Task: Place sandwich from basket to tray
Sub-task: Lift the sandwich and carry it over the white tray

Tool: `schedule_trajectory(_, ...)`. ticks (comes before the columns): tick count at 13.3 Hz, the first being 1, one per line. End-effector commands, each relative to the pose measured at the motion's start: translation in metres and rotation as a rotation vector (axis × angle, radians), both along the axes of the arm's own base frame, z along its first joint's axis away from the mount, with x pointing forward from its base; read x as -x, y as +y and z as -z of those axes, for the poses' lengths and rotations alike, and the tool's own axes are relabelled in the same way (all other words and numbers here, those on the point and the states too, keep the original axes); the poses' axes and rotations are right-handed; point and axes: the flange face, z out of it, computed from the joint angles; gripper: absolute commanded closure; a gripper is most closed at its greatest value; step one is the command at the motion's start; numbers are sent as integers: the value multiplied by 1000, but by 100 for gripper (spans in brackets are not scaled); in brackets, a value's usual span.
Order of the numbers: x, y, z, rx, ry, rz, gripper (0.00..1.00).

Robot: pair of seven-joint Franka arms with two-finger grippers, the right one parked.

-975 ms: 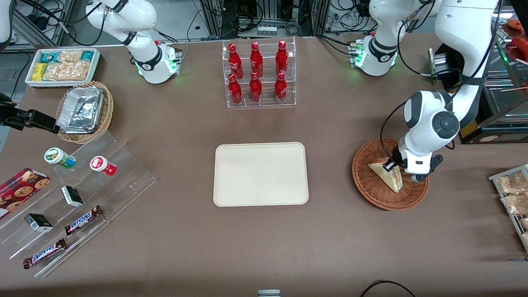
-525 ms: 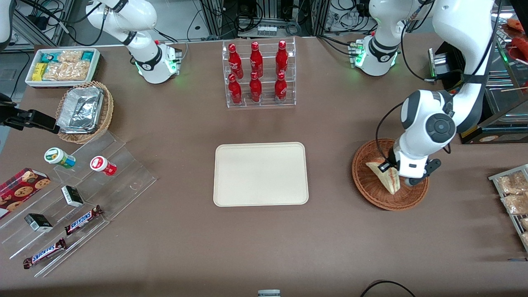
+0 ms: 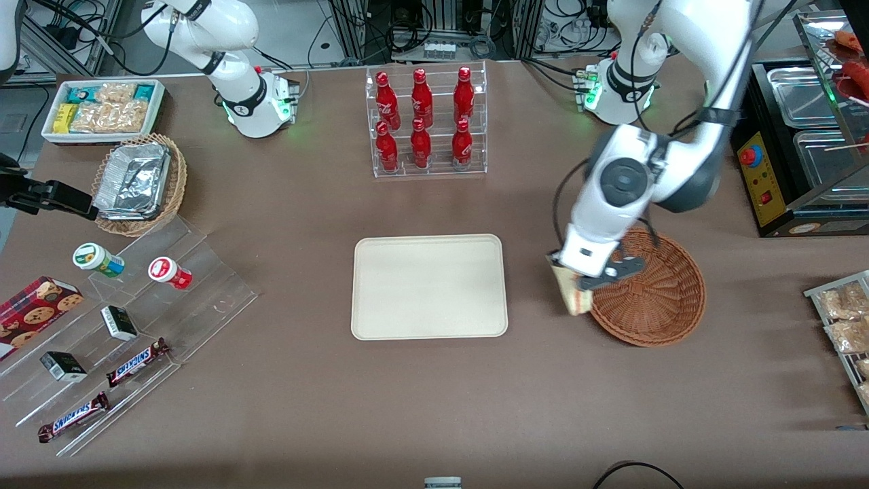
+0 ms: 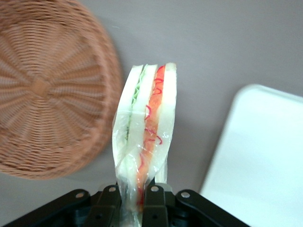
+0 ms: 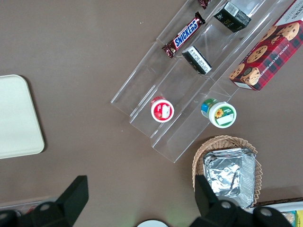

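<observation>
- One sandwich (image 4: pixel 144 142) hangs wrapped in clear film, pinched at its lower end between the two black fingers (image 4: pixel 108 201) of the tool (image 3: pixel 577 275).
- Its cut edge shows green filling on one side and red and orange on the other, between pale bread slices.
- Seen from the front, the tool holds the sandwich (image 3: pixel 570 295) above the table (image 3: pixel 434 407), just beside the rim of the basket (image 3: pixel 655 299) on the side toward the tray (image 3: pixel 429 286).
- Sandwich and tray stay apart, with bare table between them.
- Nothing lies in the reddish-brown basket (image 4: pixel 42 90), whose woven floor shows fully.
- Six red bottles (image 3: pixel 421 119) stand in a clear rack farther from the front camera than the tray.
</observation>
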Motion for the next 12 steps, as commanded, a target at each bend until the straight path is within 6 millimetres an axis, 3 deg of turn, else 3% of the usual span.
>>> schedule_trajectory(1,-1,-55,14,-9,4,100,100)
schedule_trajectory(6,11,-126,44,5,17,201,100)
schedule_trajectory(8,6,-142,56,14,20,216,100)
schedule_trajectory(10,8,-172,62,31,10,240,100)
schedule_trajectory(12,2,-178,70,37,10,238,100)
